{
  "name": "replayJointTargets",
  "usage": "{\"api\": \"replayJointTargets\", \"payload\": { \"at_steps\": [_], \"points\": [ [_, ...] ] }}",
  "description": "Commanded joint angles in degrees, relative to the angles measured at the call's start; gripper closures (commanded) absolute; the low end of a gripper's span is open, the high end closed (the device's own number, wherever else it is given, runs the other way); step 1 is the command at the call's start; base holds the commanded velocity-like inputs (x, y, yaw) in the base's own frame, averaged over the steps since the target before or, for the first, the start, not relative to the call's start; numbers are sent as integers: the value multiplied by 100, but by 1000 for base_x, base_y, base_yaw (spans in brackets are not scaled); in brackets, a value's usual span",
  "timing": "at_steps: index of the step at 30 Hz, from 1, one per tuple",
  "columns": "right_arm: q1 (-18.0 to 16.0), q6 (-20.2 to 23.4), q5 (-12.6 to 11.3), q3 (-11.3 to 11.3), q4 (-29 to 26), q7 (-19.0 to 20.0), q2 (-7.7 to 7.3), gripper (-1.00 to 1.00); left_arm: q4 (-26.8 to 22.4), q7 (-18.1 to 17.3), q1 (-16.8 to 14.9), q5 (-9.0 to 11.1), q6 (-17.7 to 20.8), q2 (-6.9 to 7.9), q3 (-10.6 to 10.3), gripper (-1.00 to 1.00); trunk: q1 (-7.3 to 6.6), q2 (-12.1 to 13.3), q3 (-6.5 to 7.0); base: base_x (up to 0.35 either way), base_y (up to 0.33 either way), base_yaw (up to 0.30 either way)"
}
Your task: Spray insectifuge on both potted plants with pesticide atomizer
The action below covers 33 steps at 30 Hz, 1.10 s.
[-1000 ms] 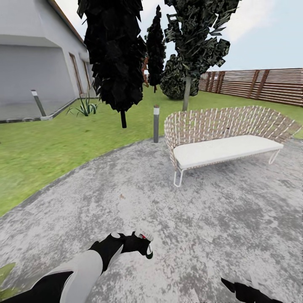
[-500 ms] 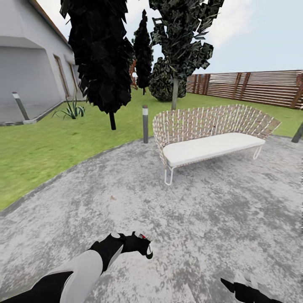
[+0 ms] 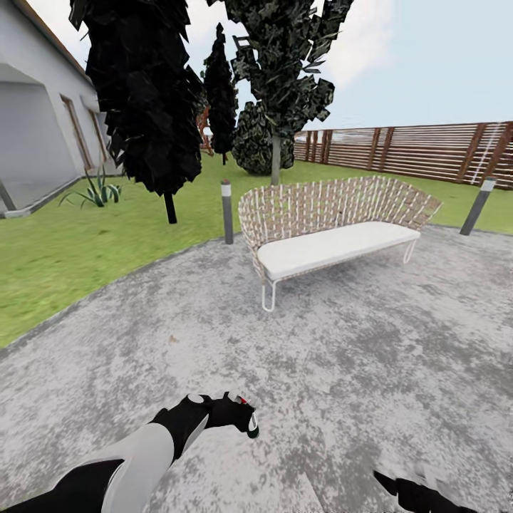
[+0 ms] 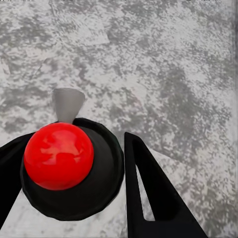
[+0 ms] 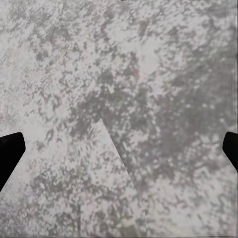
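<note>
Since the picture a second before, the whole head view had swung to the right: the wicker sofa and the house slid leftward in it, and a second bollard and more fence came in at the right, while both arms kept their places low in the picture.

Nearest, the black left gripper was clamped around the pesticide atomizer, a black rounded bottle with a glossy red ball on top and a small grey cone nozzle; the left wrist view showed a black finger pressed against its side. The black right gripper hung with its fingertips spread wide apart over mottled grey paving, holding nothing.

Beyond the grippers, on the paving, stood a long woven wicker sofa with a white cushion and thin white legs. Just left of the sofa rose a short dark grey bollard with a pale cap; a similar bollard leaned to the sofa's right. Green lawn spread left of and behind the sofa, with dark-leaved trees on it. Far behind the sofa ran a brown slatted wooden fence. Far to the sofa's left stood a grey house wall with a spiky striped green plant near it.
</note>
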Motion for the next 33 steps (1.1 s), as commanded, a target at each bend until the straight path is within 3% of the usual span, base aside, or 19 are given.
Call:
{"api": "replayJointTargets", "payload": {
  "at_steps": [1,11,33],
  "points": [
    [-5,36,44,-49,-7,37,4,-100,-7,-21,-1,-59,-9,-1,50,100,-1,-2,2,0,0,-186],
    [-5,38,44,-49,-7,32,4,-100,-7,-12,-1,-59,-11,-1,56,100,-1,-2,58,29,4,-156],
    [-5,40,44,-49,-6,19,13,-100,-7,6,-1,-59,-11,-1,59,100,-1,-2,64,324,25,-8]
  ]
}}
